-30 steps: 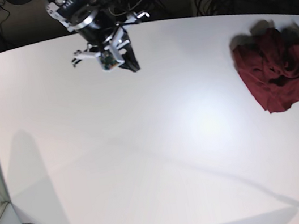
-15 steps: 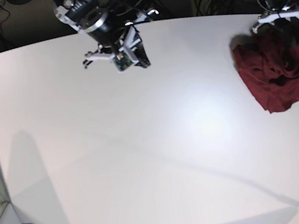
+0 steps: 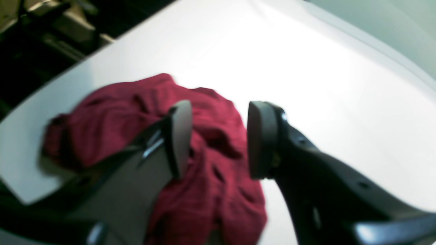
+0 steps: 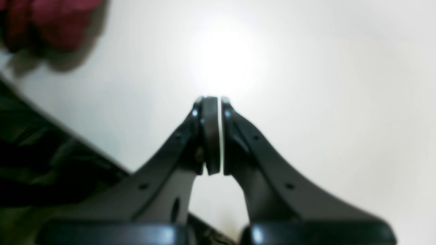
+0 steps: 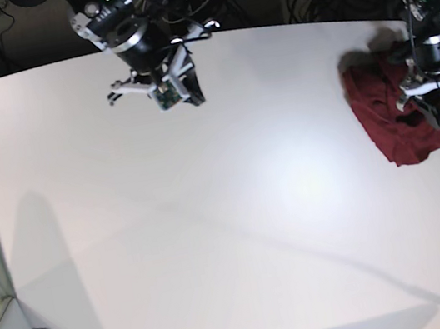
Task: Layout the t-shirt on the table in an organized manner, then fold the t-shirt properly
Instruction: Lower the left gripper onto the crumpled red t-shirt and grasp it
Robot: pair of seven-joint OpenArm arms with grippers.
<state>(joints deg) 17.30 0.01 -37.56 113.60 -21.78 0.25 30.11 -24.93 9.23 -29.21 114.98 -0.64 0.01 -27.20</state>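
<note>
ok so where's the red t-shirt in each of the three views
base: the t-shirt lies bunched at the far right, under the left tool.
left wrist: it fills the lower left centre, behind the open fingers.
right wrist: only a blurred corner at top left.
shared landmark: the white table, with its dark edge beside the shirt.

One tabletop (image 5: 212,216), white. One t-shirt (image 5: 401,113), maroon, crumpled at the tabletop's right edge in the base view. Two robot arms, each with one claw: left claw (image 5: 432,108) over the t-shirt, right claw (image 5: 191,95) well apart from it.
</note>
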